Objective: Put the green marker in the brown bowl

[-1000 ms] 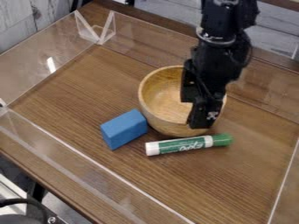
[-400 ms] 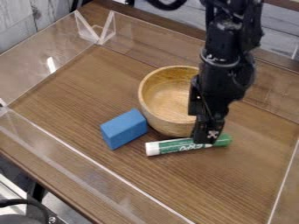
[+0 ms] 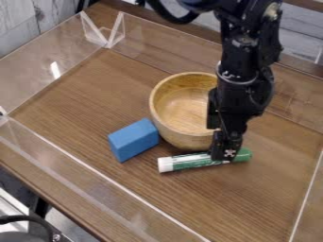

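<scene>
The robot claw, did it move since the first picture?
Yes. The gripper has come down from over the bowl's right side to right over the green marker, jaws open.

Even, fairly bright light falls from above, and shadows on the wooden surface (image 3: 89, 95) stay soft. White glare streaks the clear walls (image 3: 51, 68) at upper left (small, coarse frame, slightly soft throughout). The dark arm (image 3: 246, 57) loses detail.
</scene>
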Controlling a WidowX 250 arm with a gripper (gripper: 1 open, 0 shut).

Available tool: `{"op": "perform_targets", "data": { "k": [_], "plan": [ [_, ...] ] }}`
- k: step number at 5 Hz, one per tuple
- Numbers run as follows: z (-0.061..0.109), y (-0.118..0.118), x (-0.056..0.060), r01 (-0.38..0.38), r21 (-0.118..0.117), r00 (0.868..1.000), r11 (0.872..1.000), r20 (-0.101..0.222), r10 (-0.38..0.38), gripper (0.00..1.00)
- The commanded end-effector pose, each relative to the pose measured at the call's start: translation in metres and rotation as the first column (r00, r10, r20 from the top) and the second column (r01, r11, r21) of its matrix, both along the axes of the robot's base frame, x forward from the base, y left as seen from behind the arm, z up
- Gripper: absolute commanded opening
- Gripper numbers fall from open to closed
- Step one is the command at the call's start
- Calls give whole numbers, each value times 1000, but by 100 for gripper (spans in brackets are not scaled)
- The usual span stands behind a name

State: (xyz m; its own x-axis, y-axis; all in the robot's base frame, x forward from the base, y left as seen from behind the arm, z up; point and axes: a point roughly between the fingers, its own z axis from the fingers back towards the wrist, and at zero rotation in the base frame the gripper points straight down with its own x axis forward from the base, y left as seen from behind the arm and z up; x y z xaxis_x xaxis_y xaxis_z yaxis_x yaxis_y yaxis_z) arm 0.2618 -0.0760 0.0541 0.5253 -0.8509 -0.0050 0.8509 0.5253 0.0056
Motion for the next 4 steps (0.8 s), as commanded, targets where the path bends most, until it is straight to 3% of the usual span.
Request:
{"op": "perform_targets", "data": {
  "k": [1,3,4],
  "plan": [
    [2,-7,4,24,-20,999,1000,44,-23,100],
    [-11,-9,4,44,-34,998,998,56,-42,100],
    [-15,-9,4,58,-38,997,998,60,-55,0]
  ]
}}
